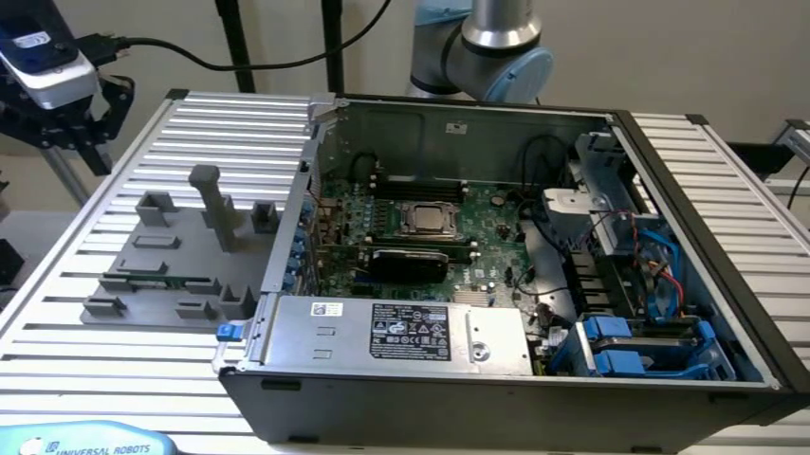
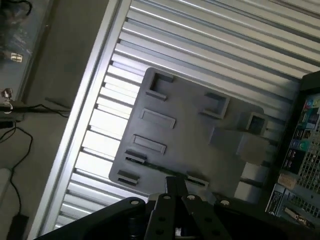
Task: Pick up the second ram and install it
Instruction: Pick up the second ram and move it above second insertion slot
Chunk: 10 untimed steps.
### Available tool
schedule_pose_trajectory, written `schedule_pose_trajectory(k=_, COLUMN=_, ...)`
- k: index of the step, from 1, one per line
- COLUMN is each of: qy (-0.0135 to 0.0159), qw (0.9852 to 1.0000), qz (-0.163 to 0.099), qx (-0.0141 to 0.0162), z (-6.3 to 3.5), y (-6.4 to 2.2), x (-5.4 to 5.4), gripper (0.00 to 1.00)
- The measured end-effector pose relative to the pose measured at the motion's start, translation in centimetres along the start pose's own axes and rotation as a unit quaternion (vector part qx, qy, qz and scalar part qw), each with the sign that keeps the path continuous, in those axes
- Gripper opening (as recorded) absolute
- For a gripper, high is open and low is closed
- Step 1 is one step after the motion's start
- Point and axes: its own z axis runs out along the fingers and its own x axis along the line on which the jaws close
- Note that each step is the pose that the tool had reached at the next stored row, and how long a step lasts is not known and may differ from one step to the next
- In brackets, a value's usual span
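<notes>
**Grey fixture holds the ram; jaws shut on nothing**

On the exterior view's left, the slatted metal bench carries the fixture, a flat plate with several low blocks and one tall post. The ram, a slim green stick, lies lengthwise in a slot near the fixture's front edge, outside the case. In the wrist view the jaws hang above that same edge of the fixture, tips pressed together with nothing between them; the ram lies below them, untouched. Just beside the fixture, toward the middle, stands the open black case. Inside it lies the green motherboard with a square CPU socket near its middle. A silver power supply runs along the near wall. Behind the case rises the arm. On the exterior view's right, blue drive cages fill the case's corner, and more bench slats lie beyond.
</notes>
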Motion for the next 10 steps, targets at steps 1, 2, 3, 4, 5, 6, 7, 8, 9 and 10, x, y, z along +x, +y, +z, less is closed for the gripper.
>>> schedule_pose_trajectory(k=1, qy=0.0004, qw=1.0, qz=-0.009, qx=-0.0003, z=0.09, y=-0.01, x=0.0, gripper=0.11)
schedule_pose_trajectory(k=2, qy=0.0009, qw=0.9998, qz=-0.018, qx=-0.0005, z=0.18, y=-0.01, x=0.01, gripper=0.11)
schedule_pose_trajectory(k=3, qy=0.0013, qw=0.9996, qz=-0.027, qx=-0.0008, z=0.27, y=-0.01, x=0.01, gripper=0.11)
schedule_pose_trajectory(k=4, qy=0.0018, qw=0.9993, qz=-0.036, qx=-0.001, z=0.36, y=-0.02, x=0.01, gripper=0.11)
schedule_pose_trajectory(k=5, qy=0.0023, qw=0.999, qz=-0.045, qx=-0.0013, z=0.45, y=-0.02, x=0.01, gripper=0.11)
schedule_pose_trajectory(k=6, qy=0.0027, qw=0.9985, qz=-0.054, qx=-0.0016, z=0.55, y=-0.03, x=0.02, gripper=0.11)
schedule_pose_trajectory(k=7, qy=0.0031, qw=0.998, qz=-0.063, qx=-0.0018, z=0.64, y=-0.03, x=0.02, gripper=0.11)
schedule_pose_trajectory(k=8, qy=0.0035, qw=0.9974, qz=-0.072, qx=-0.0021, z=0.73, y=-0.04, x=0.02, gripper=0.11)
schedule_pose_trajectory(k=9, qy=0.004, qw=0.9967, qz=-0.081, qx=-0.0024, z=0.81, y=-0.04, x=0.03, gripper=0.11)
schedule_pose_trajectory(k=10, qy=0.0045, qw=0.9959, qz=-0.091, qx=-0.0026, z=0.9, y=-0.05, x=0.03, gripper=0.11)
